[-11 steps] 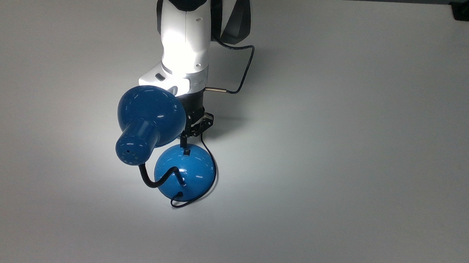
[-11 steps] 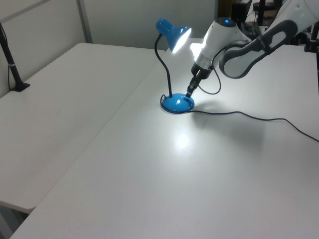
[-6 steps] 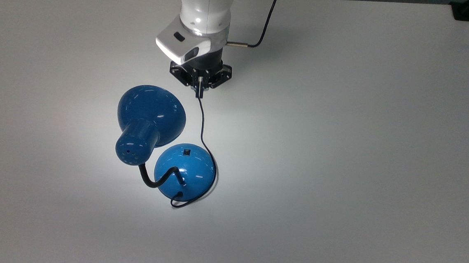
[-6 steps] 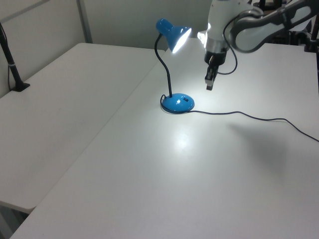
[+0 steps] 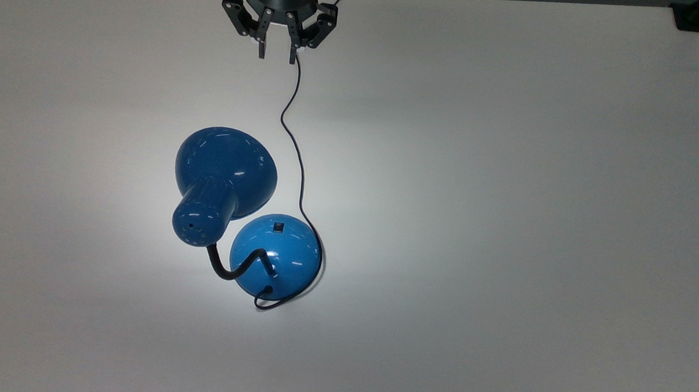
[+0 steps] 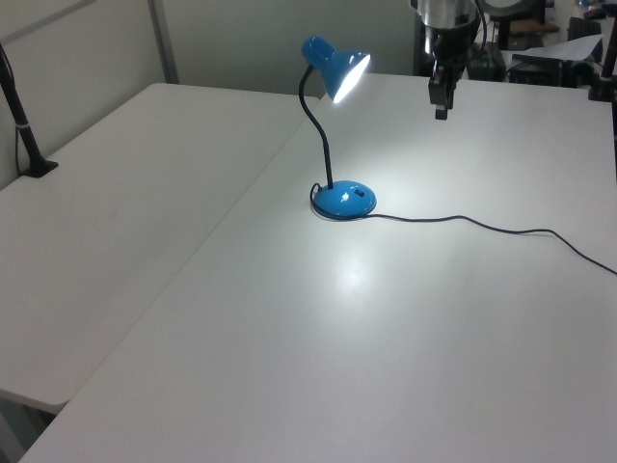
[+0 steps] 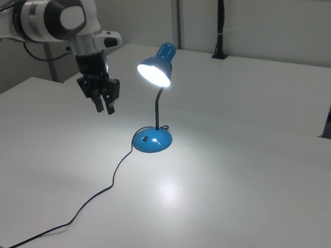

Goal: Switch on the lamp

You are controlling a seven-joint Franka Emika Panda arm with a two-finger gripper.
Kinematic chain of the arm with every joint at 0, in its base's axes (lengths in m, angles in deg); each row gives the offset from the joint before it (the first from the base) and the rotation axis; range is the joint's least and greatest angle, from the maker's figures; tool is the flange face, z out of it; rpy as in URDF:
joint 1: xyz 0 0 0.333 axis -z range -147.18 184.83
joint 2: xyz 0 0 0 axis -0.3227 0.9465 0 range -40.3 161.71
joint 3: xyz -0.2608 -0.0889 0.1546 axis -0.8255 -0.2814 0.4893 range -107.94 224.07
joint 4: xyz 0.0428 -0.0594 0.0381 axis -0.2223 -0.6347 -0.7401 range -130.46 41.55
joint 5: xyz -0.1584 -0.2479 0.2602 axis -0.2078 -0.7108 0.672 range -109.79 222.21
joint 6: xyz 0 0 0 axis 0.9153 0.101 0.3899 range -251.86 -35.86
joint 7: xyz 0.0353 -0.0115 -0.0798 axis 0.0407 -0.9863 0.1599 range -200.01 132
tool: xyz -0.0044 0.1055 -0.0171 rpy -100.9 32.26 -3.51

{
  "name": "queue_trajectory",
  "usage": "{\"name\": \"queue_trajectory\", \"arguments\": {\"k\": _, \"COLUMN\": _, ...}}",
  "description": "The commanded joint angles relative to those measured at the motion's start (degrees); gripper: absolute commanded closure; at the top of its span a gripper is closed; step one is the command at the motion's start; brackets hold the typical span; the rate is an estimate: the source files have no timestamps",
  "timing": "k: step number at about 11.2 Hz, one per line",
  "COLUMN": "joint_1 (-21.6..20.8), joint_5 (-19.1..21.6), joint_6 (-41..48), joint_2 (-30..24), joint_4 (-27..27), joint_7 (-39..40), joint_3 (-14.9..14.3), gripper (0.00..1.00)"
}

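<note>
The pincer [image 5: 277,52] hangs empty above the table [image 5: 511,170], its fingers a little apart, well clear of the lamp [image 5: 274,254]. The lamp stands mid-table, its shade [image 7: 156,68] glowing and a bright pool beneath it, so the job looks done; the sound move now is to back away high, keeping clear of the cord [image 5: 296,149] and the shade. A few seconds ago the pincer's tip was pressed to the switch [image 5: 278,226] on the base; since then the arm has lifted and drawn back, and its fingers have parted.
</note>
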Motion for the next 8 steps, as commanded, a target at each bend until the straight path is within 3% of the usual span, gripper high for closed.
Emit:
{"name": "queue_trajectory", "arguments": {"k": 1, "joint_1": -3.0, "joint_5": 0.1, "joint_6": 4.2, "joint_2": 0.5, "joint_4": 3.5, "joint_7": 0.6, "joint_3": -3.5, "gripper": 0.00}}
{"name": "queue_trajectory", "arguments": {"k": 4, "joint_1": -7.8, "joint_5": 2.7, "joint_6": 4.4, "joint_2": -1.6, "joint_4": 3.6, "joint_7": -0.5, "joint_3": -8.7, "gripper": 0.00}}
{"name": "queue_trajectory", "arguments": {"k": 5, "joint_1": -8.5, "joint_5": 4.4, "joint_6": 4.7, "joint_2": -2.3, "joint_4": 3.5, "joint_7": -0.5, "joint_3": -9.5, "gripper": 0.00}}
{"name": "queue_trajectory", "arguments": {"k": 8, "joint_1": -8.4, "joint_5": 4.1, "joint_6": 6.4, "joint_2": -2.4, "joint_4": 3.6, "joint_7": 0.5, "joint_3": -9.4, "gripper": 0.00}}
